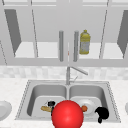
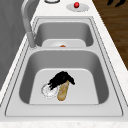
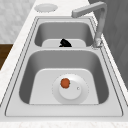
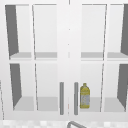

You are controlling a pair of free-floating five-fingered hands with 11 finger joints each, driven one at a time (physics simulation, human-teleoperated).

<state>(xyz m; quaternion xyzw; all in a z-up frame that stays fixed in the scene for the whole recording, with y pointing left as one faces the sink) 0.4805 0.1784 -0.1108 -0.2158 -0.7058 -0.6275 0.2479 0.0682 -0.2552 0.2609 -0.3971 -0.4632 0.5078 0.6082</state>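
Observation:
My left hand is down in the left basin. In the left side view the left hand rests on the far end of a tan bread loaf, its fingers stretched loosely toward the round drain. The loaf lies flat on the basin floor. My right hand hovers over the sink's front right rim with its fingers hanging relaxed and nothing in them; it also shows beyond the counter edge. A far glimpse of the left hand appears in the right side view.
A white plate with a small orange ball lies in the right basin. A large red ball covers the sink's front edge. Plates sit on both counters, one bearing a red ball. A yellow bottle stands in the cabinet. The faucet rises between the basins.

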